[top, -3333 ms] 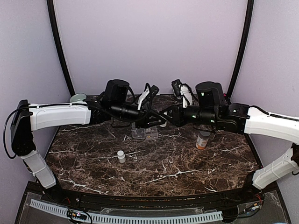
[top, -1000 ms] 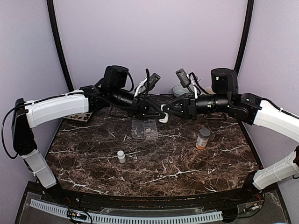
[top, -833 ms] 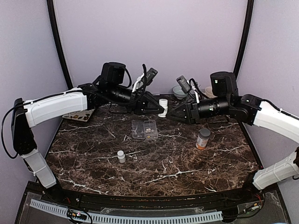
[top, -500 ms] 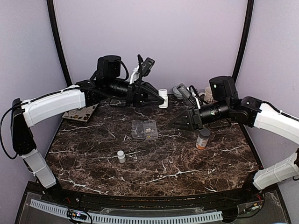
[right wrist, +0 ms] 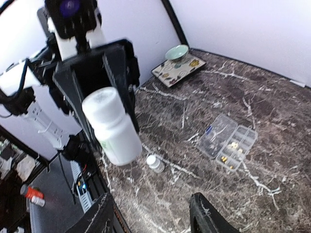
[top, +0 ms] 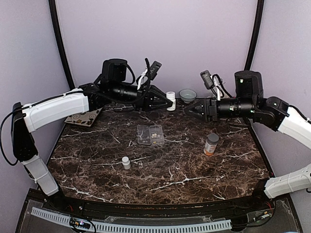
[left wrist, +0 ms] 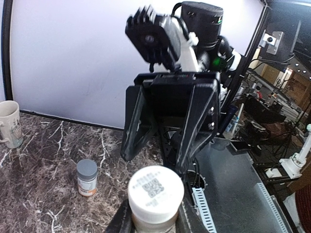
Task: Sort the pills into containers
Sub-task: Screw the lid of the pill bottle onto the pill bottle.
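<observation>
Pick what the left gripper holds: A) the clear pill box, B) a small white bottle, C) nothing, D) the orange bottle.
B: the left gripper is shut on a small white bottle above the table; the orange bottle and pill box sit on it.

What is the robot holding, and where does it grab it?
The left fingers pinch a small white bottle by its sides. The right fingers are open, holding nothing.
</observation>
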You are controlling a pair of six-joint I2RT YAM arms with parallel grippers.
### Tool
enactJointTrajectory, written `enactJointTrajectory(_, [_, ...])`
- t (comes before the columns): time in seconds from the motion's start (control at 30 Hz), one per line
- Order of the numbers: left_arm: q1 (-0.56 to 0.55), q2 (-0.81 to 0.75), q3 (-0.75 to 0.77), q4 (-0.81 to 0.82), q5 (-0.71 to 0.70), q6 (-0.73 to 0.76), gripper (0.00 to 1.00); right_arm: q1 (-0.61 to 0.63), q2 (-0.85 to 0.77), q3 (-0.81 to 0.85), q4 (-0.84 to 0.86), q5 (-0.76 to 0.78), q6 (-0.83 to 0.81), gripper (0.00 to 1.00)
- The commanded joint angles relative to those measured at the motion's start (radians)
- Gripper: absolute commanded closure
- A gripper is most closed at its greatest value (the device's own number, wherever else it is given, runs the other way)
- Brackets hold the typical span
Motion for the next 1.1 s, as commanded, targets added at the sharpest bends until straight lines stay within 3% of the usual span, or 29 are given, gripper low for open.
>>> enactJointTrajectory(0.0, [-0.027, -0.042, 0.004, -0.054, -0.138, 0.075, 1.00, 0.033, 0.045, 0.123, -0.037, 0.237, 0.032, 0.45])
enactJointTrajectory(0.33, [-0.060, -0.017, 0.008, -0.087, -0.319, 0.115, 1.00, 0.152, 0.213, 0.356, -0.171, 0.514, 0.081, 0.46])
enactJointTrajectory(0.7, [-0.067, 0.000, 0.032, -0.112, -0.413, 0.128, 1.00, 0.205, 0.333, 0.517, -0.291, 0.591, 0.083, 0.46])
enactJointTrajectory(1.07, [-0.074, 0.008, 0.048, -0.138, -0.450, 0.150, 1.00, 0.226, 0.439, 0.639, -0.399, 0.653, 0.078, 0.53])
